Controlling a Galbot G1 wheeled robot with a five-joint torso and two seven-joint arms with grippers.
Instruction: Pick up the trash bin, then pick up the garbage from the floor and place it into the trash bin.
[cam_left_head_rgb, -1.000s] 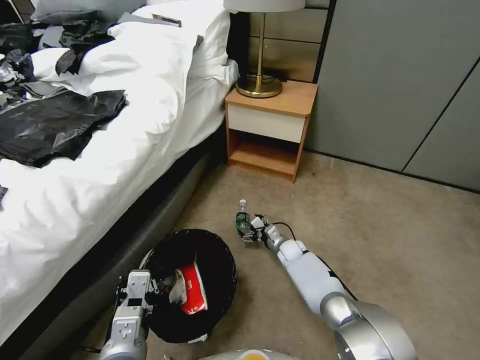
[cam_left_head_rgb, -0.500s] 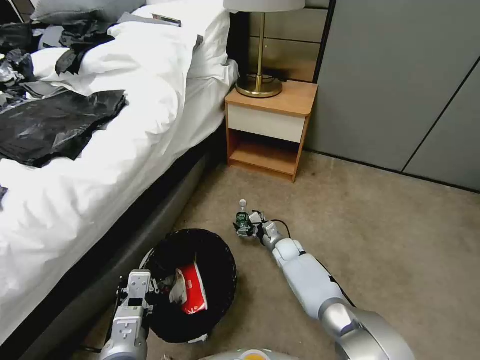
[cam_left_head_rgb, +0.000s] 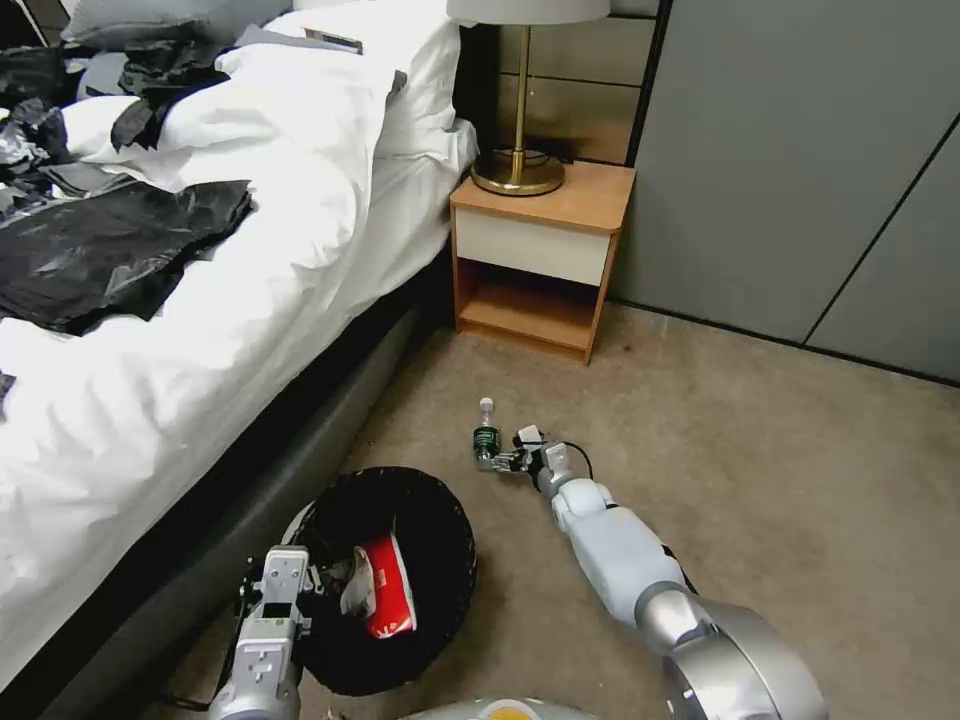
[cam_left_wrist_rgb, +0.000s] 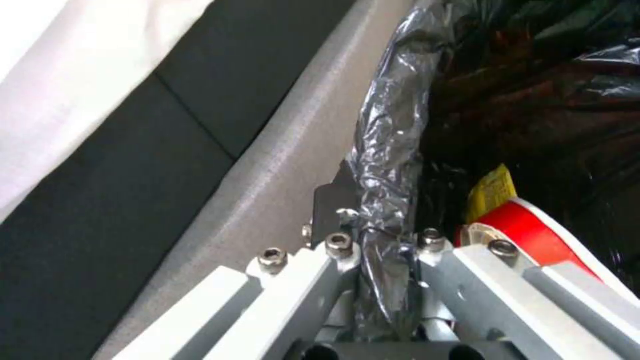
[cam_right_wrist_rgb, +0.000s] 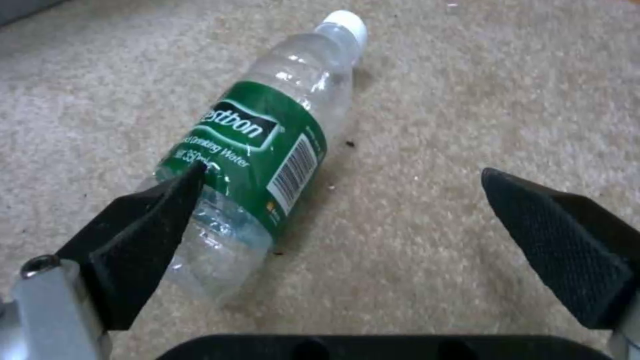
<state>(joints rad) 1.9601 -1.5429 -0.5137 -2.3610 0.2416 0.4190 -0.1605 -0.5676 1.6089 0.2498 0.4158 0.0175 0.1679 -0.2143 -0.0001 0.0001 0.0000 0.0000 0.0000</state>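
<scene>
Nearby, open right pincer beside the bottle on bare carpet, left pincer clamped on trash bin rim.

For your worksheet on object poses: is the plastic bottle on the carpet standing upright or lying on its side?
Lying on its side. The bottle rests lengthwise on the carpet, its white cap pointing sideways; the right gripper is open around it.

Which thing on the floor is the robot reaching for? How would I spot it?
Find the nightstand beside the bed. On the carpet in front of it lies a small clear bottle on its side, right at the open right pincer. Its green label and white cap give it away; the bin nearby is big, round and black-lined.
</scene>
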